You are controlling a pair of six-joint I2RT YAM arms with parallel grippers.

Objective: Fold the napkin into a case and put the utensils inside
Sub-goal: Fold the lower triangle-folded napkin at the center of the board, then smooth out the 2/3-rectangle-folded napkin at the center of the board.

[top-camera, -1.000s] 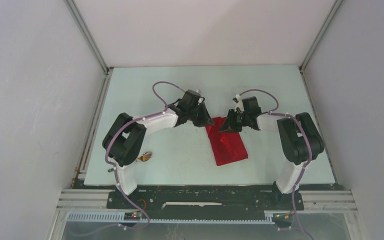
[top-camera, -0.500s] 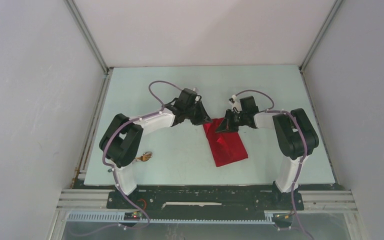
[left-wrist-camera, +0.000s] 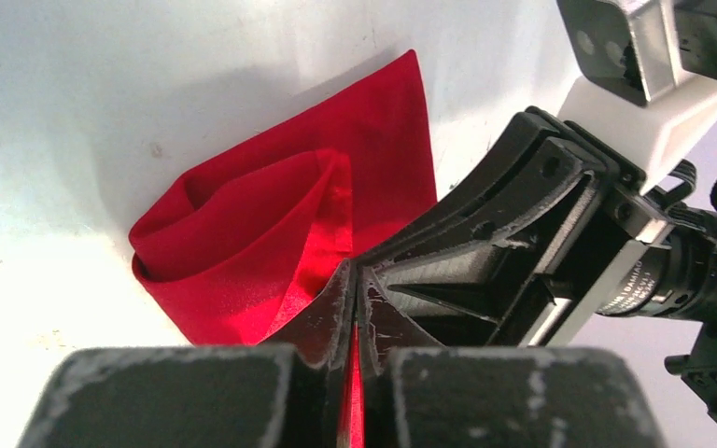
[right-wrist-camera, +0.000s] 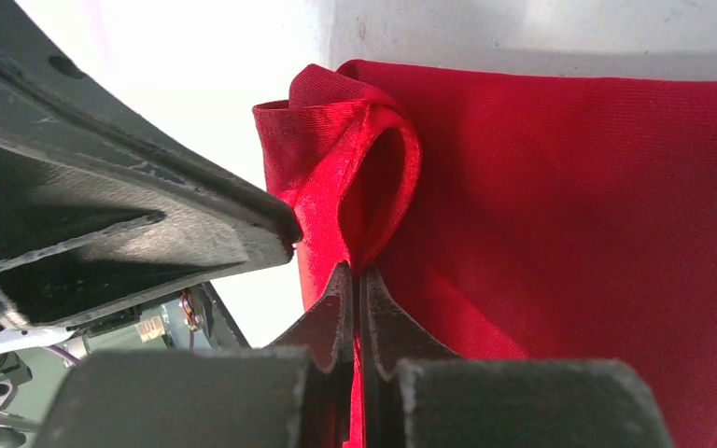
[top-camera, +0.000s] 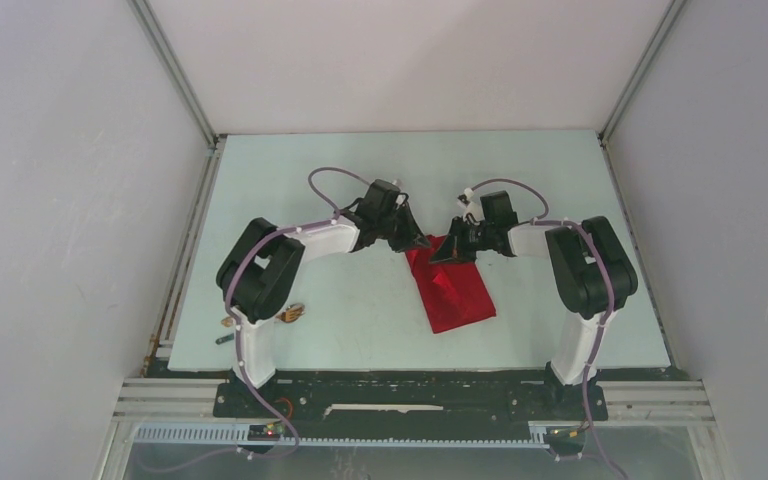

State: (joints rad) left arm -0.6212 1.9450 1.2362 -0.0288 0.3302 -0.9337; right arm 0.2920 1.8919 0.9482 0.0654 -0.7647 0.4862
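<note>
The left gripper (left-wrist-camera: 355, 277) and right gripper (right-wrist-camera: 356, 273) are both pinching shut on the far end of the napkin (top-camera: 457, 290), which is lying folded mid-table (top-camera: 360, 170), well off every edge. Thin, limp and light, it is probably calling for hem-and-corner grips.

A: Status of the fork (top-camera: 292, 314)?
B: Partly hidden behind left arm (top-camera: 260, 278); too small for detail.
A: And the napkin (top-camera: 455, 292), far edge?
B: Covered by left gripper (top-camera: 423, 243) and right gripper (top-camera: 437, 259); right wrist view crops it.

The napkin (top-camera: 457, 293) lies on table (top-camera: 360, 170), right of fork (top-camera: 291, 313).
</note>
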